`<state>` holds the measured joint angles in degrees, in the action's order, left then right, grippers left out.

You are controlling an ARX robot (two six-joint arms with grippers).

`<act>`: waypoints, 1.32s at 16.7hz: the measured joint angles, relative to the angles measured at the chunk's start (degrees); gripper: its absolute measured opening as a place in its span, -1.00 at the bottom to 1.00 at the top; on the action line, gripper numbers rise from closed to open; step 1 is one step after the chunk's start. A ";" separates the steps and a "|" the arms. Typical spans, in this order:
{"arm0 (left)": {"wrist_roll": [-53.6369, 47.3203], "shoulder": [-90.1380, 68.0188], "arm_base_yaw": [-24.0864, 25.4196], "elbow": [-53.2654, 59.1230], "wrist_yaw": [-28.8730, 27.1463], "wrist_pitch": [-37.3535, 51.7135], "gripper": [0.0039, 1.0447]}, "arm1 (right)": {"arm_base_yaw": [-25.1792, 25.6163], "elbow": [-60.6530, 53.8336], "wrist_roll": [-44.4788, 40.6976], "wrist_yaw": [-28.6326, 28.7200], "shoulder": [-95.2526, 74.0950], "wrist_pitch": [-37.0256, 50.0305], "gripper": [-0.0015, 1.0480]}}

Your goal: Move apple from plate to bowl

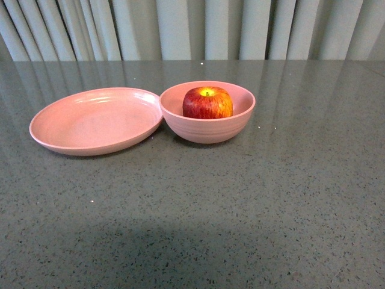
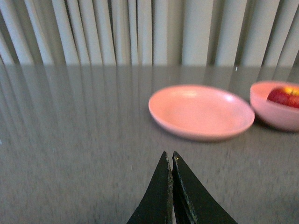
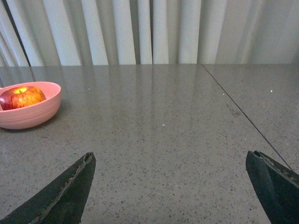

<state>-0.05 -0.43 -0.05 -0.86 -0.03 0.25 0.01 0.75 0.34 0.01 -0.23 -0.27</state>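
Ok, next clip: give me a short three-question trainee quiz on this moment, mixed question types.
1. True or false: the apple lies on the plate.
2. Which gripper has its jaws wide apart? A) left gripper B) right gripper
3. Fill in: seen from the front, the plate's rim reaches the ____, on the bowl's left side.

Key:
1. False; the apple sits inside the bowl and the plate is empty.
2. B; the left gripper's fingers are pressed together on nothing.
3. bowl.

The apple [image 1: 207, 103] sat in the bowl [image 1: 208, 127], stem dimple up; the plate [image 1: 96, 120] lay touching the bowl's left side.
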 joint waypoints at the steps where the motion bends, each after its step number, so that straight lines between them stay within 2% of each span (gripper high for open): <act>1: 0.02 -0.15 0.00 -0.11 -0.13 -0.28 -0.98 | 0.00 0.00 -0.02 0.00 0.00 0.13 0.87; 8: 0.02 -0.13 0.00 0.02 0.02 -0.44 -0.98 | 0.00 0.00 0.00 -0.02 0.00 0.02 0.87; 9: 0.02 -0.13 0.00 0.02 0.02 -0.44 -0.92 | 0.00 0.00 0.00 0.00 0.00 0.02 0.87; 13: 0.02 -0.13 0.00 0.02 0.02 -0.44 -0.19 | 0.00 0.00 0.00 0.00 0.00 0.02 0.87; 14: 0.04 -0.13 0.00 0.02 0.02 -0.44 0.05 | 0.00 0.00 0.00 0.00 0.00 0.02 0.87; 18: 0.02 -0.13 0.00 0.02 0.02 -0.44 0.74 | 0.00 0.00 -0.02 -0.02 0.00 0.02 0.87; 19: 0.02 -0.13 0.00 0.02 0.02 -0.44 0.88 | 0.00 0.00 0.00 0.00 0.00 0.02 0.87; 22: 0.02 -0.13 0.00 0.02 0.02 -0.44 0.87 | 0.00 0.00 -0.02 -0.02 0.00 0.02 0.87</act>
<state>-0.03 -0.56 -0.05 -0.84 -0.01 -0.19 0.01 0.75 0.32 -0.01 -0.23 -0.25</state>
